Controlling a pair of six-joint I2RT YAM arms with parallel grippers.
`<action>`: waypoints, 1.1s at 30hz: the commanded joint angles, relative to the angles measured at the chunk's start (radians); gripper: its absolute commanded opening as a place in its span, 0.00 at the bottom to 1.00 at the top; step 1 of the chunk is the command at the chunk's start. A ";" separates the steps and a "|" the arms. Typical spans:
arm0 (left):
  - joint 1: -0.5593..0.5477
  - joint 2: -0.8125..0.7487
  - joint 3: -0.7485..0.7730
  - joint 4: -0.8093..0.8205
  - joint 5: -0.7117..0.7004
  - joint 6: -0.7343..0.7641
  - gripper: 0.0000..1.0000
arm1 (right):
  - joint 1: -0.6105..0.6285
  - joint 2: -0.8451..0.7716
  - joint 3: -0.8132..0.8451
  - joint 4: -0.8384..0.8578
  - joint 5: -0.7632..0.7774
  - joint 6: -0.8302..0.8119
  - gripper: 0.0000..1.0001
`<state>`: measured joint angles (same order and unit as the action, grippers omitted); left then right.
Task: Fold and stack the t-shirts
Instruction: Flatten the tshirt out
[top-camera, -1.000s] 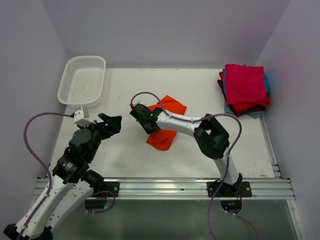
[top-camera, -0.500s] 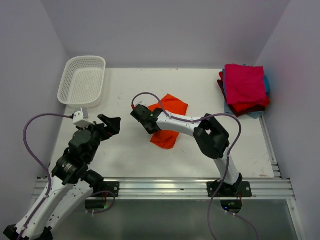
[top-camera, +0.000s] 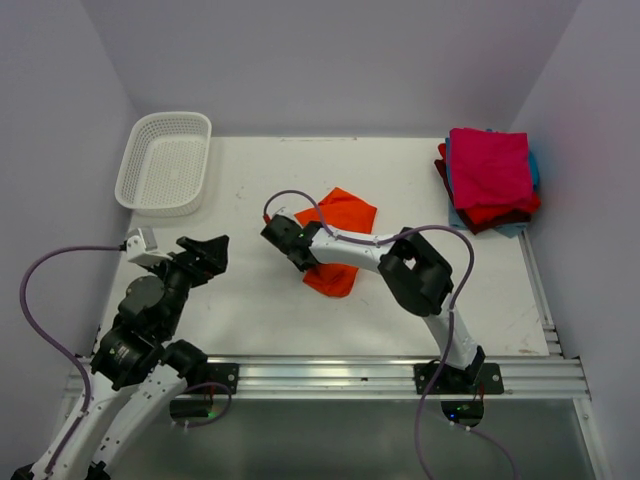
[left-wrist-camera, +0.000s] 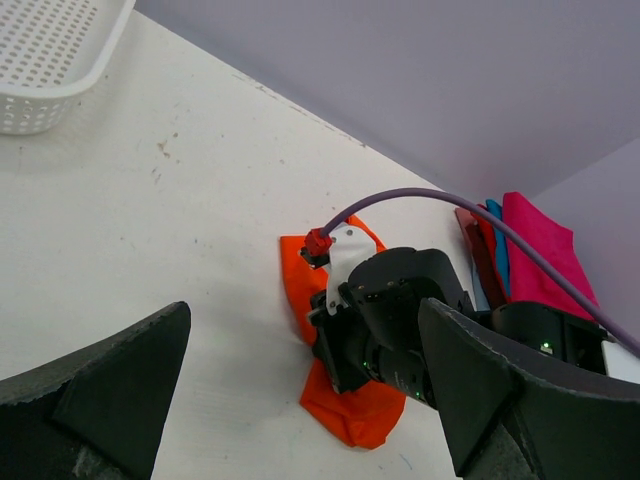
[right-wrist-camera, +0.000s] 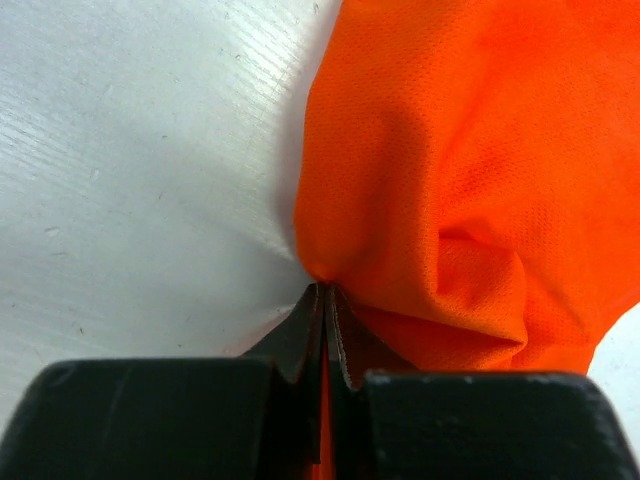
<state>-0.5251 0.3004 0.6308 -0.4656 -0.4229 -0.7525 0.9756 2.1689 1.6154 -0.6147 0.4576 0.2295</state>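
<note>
1. The right gripper (right-wrist-camera: 325, 292) is clamped shut on a pinch of the orange t-shirt (right-wrist-camera: 450, 150). The cloth puckers right at the fingertips, and a sliver of orange shows between the fingers.
2. From above, the orange t-shirt (top-camera: 343, 214) lies bunched up on the table (top-camera: 250, 190). The right gripper (top-camera: 290, 245) sits on the shirt's left edge, and its arm reaches across the cloth.
3. The left gripper (top-camera: 207, 247) is off to the left of the orange t-shirt, well clear of it. Its fingers are spread wide with nothing between them.
4. Compared with a second ago, the left arm has backed off, away from the orange t-shirt. The shirt's near flap has bunched tighter and slid a little right. The right gripper has barely budged, though its elbow has swung in closer to the shirt.
5. The stack hasn't changed. It sits far right of the orange t-shirt and a bit further back. The magenta-pink tee (top-camera: 490, 168) is on top, the red tee (top-camera: 495, 213) peeks out under it, the dark maroon tee (top-camera: 441, 172) shows at the left side, and the light blue tee (top-camera: 534, 168) shows at the right.
6. The white lattice basket (top-camera: 170, 118) stands up and to the left of the orange t-shirt, well apart from it. All the shirts are out on the table.
</note>
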 joint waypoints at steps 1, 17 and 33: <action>-0.003 -0.030 0.027 0.007 -0.043 -0.022 1.00 | -0.002 0.035 -0.003 0.015 -0.011 0.007 0.00; -0.003 -0.003 0.038 -0.005 -0.047 -0.024 1.00 | -0.067 -0.605 -0.168 0.234 -0.542 -0.019 0.00; -0.003 0.284 -0.017 0.122 0.145 -0.010 1.00 | -0.331 -1.036 -0.368 -0.129 0.170 0.237 0.00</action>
<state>-0.5251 0.4992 0.6266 -0.4187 -0.3576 -0.7670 0.6399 1.0344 1.2919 -0.5316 0.4091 0.3985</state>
